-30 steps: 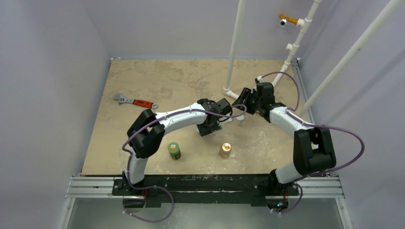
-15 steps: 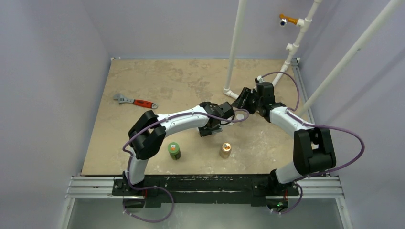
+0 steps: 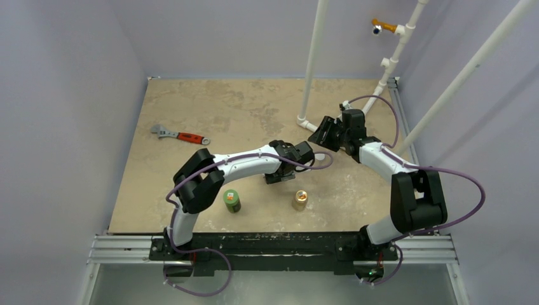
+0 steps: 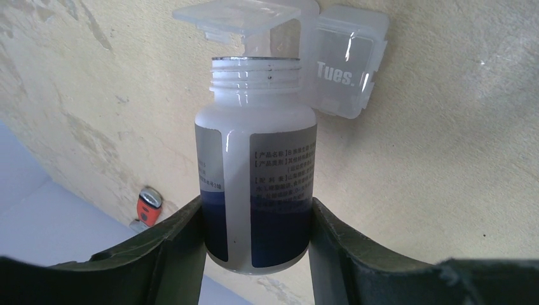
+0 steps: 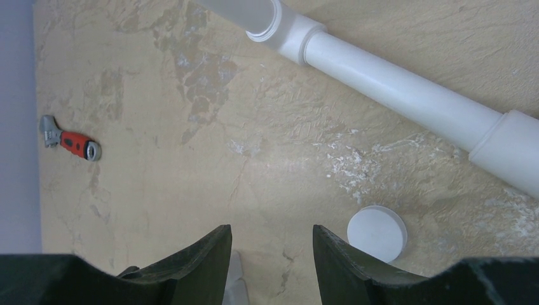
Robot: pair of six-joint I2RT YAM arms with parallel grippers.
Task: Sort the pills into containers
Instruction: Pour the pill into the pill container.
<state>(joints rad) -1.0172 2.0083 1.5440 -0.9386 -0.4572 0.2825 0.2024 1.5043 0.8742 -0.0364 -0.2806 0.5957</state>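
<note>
While uncapped, bottle [image 4: 257,184] beside open case [image 4: 346,67].

Bottles: three. Green bottle [image 3: 231,200], tan-orange bottle [image 3: 300,199], white uncapped bottle [image 4: 257,184].
Loose white cap [image 5: 377,232]: one.
Clear case [image 4: 346,60], marked "Tues.": one.
Wrench [image 3: 180,135]: one.
White pipes [image 3: 313,60]: three.
Arms: two. Grippers: two, left gripper [image 4: 255,213] and right gripper [image 5: 272,238].
Pale flecks [image 5: 346,166] on table [image 3: 210,101]: perhaps pills, perhaps scuffs; too small to count.
</note>
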